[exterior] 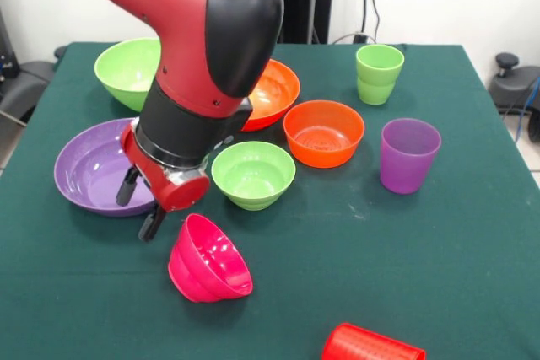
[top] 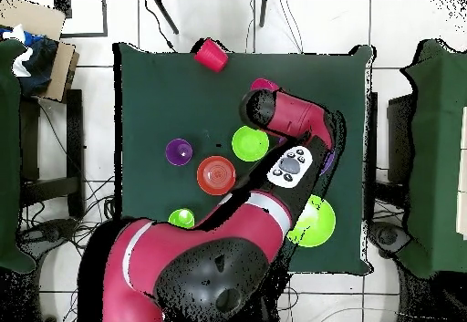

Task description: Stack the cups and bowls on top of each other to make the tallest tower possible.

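My gripper (exterior: 140,206) is open and empty. It hangs low over the near rim of the large purple bowl (exterior: 89,166), just left of the small magenta-pink bowl (exterior: 208,263), which lies tipped on its side. The small lime green bowl (exterior: 253,174) and small orange bowl (exterior: 324,132) stand upright in the middle. The large orange bowl (exterior: 278,90) is partly hidden behind my arm. The large lime green bowl (exterior: 125,69) is at the far left. The light green cup (exterior: 379,73) and purple cup (exterior: 409,154) stand upright on the right. The red cup (exterior: 371,346) lies on its side at the near edge. The yellow cup is out of view.
In the overhead view my arm (top: 292,122) covers the gripper and most of the purple bowl. The red cup (top: 211,55), purple cup (top: 179,151), small orange bowl (top: 216,174) and large lime green bowl (top: 316,225) show there. The green table (exterior: 354,250) carries everything.
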Robot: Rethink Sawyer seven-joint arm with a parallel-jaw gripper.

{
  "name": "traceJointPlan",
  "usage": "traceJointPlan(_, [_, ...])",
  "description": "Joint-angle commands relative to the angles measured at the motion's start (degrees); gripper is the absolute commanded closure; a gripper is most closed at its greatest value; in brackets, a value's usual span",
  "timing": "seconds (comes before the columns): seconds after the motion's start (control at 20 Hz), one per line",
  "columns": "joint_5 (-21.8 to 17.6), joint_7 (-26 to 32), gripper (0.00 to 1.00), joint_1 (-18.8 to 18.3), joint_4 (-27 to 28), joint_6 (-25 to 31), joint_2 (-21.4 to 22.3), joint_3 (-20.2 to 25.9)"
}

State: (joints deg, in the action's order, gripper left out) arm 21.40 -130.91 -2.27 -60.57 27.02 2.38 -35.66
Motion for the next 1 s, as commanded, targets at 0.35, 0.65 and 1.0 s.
traceJointPlan(0.35, [0.3, -7.5, 0.0, 0.1, 4.0, -2.5, -2.7, 5.5])
traceJointPlan(0.65, [-0.2, -6.8, 0.0, -0.1, 2.5, -3.3, -1.8, 5.9])
traceJointPlan(1.0, [-2.3, -3.4, 0.0, 0.4, -7.1, 1.1, 7.2, 6.1])
